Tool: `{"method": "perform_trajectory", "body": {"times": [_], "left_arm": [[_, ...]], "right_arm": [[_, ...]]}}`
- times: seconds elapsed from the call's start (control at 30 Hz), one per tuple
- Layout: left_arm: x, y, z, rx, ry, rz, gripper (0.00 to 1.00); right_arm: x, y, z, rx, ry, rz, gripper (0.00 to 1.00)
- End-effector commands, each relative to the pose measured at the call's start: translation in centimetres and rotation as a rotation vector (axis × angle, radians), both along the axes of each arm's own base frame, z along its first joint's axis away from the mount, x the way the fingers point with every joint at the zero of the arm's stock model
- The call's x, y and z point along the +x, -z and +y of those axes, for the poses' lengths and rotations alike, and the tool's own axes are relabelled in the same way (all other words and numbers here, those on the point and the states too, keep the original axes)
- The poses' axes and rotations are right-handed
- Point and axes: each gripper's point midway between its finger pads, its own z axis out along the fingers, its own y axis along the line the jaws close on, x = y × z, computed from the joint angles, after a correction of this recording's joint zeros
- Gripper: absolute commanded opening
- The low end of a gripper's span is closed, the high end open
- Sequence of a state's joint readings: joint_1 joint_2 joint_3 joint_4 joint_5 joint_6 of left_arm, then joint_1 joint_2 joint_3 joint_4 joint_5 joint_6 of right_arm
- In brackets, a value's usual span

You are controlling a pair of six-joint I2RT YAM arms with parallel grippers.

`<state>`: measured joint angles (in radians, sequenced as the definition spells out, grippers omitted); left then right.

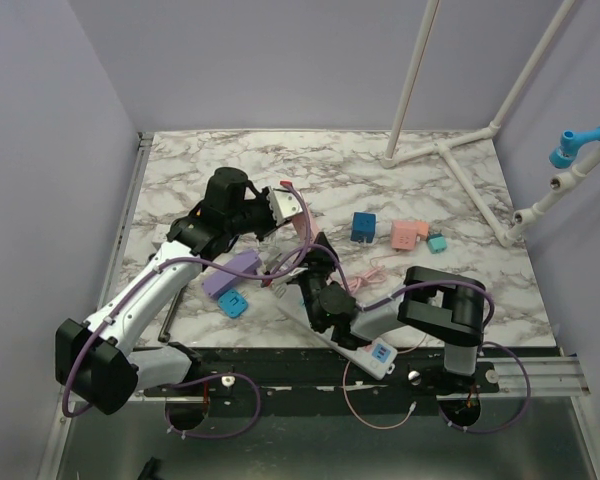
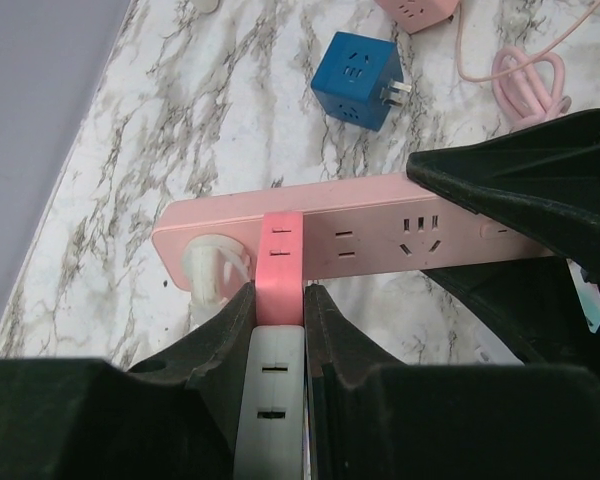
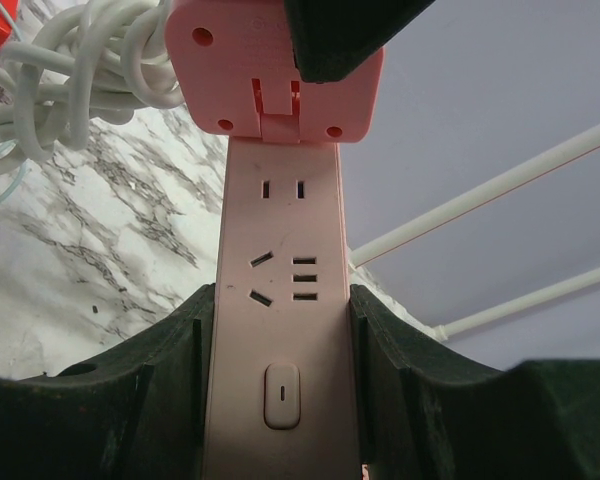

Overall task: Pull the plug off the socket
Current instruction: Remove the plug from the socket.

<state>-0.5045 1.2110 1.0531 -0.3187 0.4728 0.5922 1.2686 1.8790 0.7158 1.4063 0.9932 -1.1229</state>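
The socket is a pink power strip (image 2: 380, 235), held off the table. My right gripper (image 3: 283, 300) is shut on its sides, level with the switch. The plug (image 2: 280, 262) is a pink and white block seated against the strip's face near its far end. My left gripper (image 2: 280, 300) is shut on the plug, one finger on each side. The right wrist view shows the plug (image 3: 250, 70) at the top of the strip (image 3: 285, 250), with a left finger (image 3: 350, 35) over it. From above, the left gripper (image 1: 283, 207) and right gripper (image 1: 315, 262) meet at mid-table.
A coiled white cable (image 3: 70, 70) hangs beside the plug. On the marble table lie a blue cube adapter (image 1: 363, 227), a pink adapter (image 1: 407, 236), a teal piece (image 1: 436, 243), a purple block (image 1: 231, 272) and a white strip (image 1: 365, 350). A white pipe frame (image 1: 450, 150) stands at the back right.
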Motion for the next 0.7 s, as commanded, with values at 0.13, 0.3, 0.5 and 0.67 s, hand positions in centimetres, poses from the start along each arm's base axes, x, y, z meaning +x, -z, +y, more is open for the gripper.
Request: {"method": "perform_trajectory", "body": {"times": [0.13,0.3,0.5,0.67], "left_arm": [[0.6,-1.7,2.0,0.095,-0.055,-0.062,0.0],[0.4,-2.4,3.4,0.131,-0.085,-0.042,0.0],[-0.3,-2.7,4.2,0.127,-0.124,-0.005,0.0],[-0.3,-3.2,4.4,0.102,-0.159,-0.001,0.0]], "right_arm": [[0.5,-0.8,-0.6,0.203,-0.012,-0.036,0.01],[0.8,0.2,-0.7,0.204,0.003,0.0,0.01],[1.5,1.6,-0.7,0.185,0.042,0.059,0.01],[2.0,2.8,-1.0,0.151,0.093,0.084,0.01]]}}
